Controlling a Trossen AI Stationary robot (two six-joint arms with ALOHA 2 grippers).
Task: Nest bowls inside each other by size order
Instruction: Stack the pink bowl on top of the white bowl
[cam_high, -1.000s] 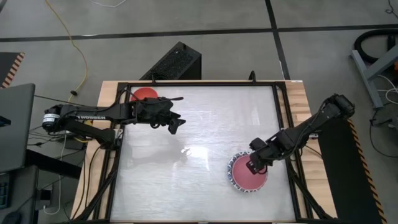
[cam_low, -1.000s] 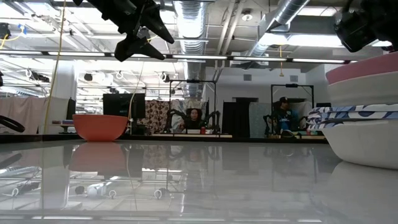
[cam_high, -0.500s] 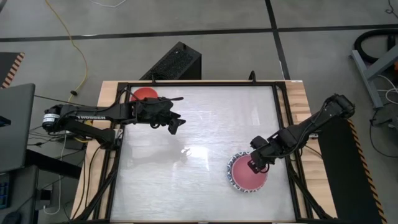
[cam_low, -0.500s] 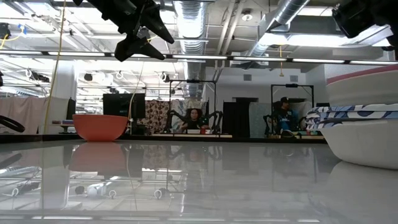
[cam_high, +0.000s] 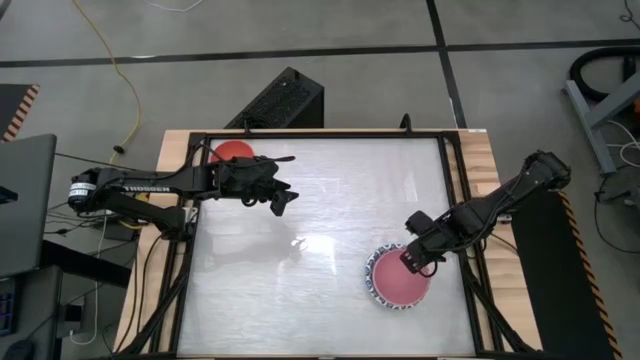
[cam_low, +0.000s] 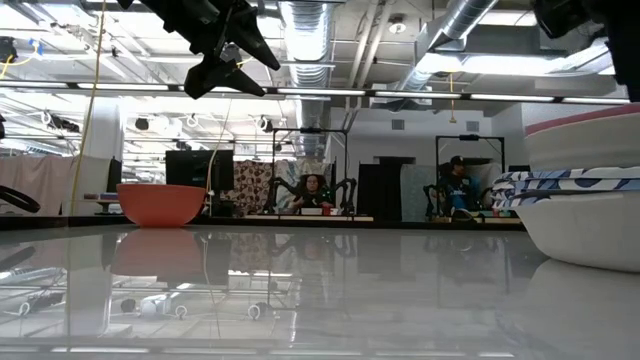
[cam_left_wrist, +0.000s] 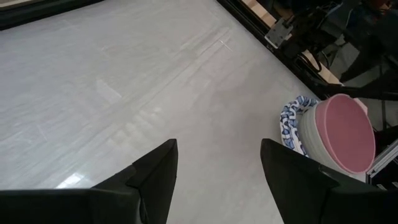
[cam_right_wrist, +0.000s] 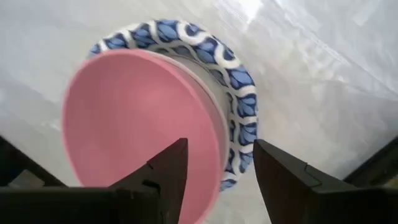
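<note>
High view: a white table (cam_high: 320, 200) in a black frame filled the middle, with one dark arm reaching in from each side. The stack of bowls (cam_high: 399, 281) sat toward four o'clock of the table. A pink bowl (cam_high: 398, 284) was nested on top, mouth facing straight up, and a blue patterned rim (cam_high: 371, 285) showed around its nine o'clock edge. Being round, the stack had no long axis across the table; it stood upright.

The right gripper (cam_high: 413, 263) hung just over the stack's one o'clock edge, fingers spread and pinching nothing. In the right wrist view its two dark fingers (cam_right_wrist: 168, 169) stood apart above the pink bowl (cam_right_wrist: 140, 124), with the blue-and-white rim (cam_right_wrist: 236, 93) curving beyond.

A red bowl (cam_high: 233, 151) sat alone near the eleven o'clock corner of the table, mouth up, partly hidden by the left arm. The left gripper (cam_high: 281, 203) hung above the table at about ten o'clock, well apart from the stack, fingers spread and empty.

In the low view the red bowl (cam_low: 160, 204) rested upright at nine o'clock, and the stack's (cam_low: 585, 180) layered rims lay level at three o'clock. Seated people (cam_low: 312, 190) showed in the room behind.
</note>
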